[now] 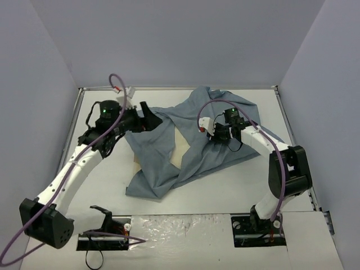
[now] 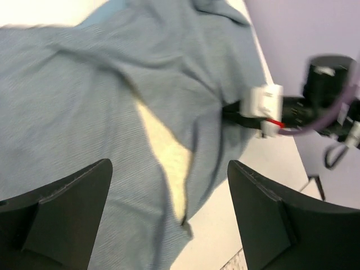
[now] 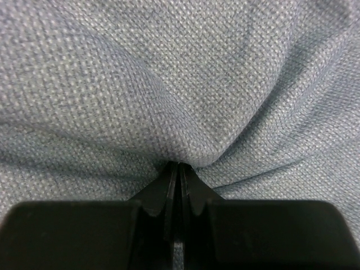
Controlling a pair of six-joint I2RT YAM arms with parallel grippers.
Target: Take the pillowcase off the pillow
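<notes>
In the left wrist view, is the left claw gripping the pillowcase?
No, the left claw stands open, its fingers wide apart over the pillowcase, clamping nothing.

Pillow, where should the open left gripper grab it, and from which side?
Probably the bare cream wedge of the pillow showing in the pillowcase gap, approached from above with the left gripper; elsewhere cloth covers most of it, and the right gripper pinches cloth.

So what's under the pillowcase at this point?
Only a cream wedge of the pillow shows where the grey-blue pillowcase gapes, and a bit at the cloth's left edge. The rest of the pillow is covered, so its outline under the cloth cannot be seen.
</notes>
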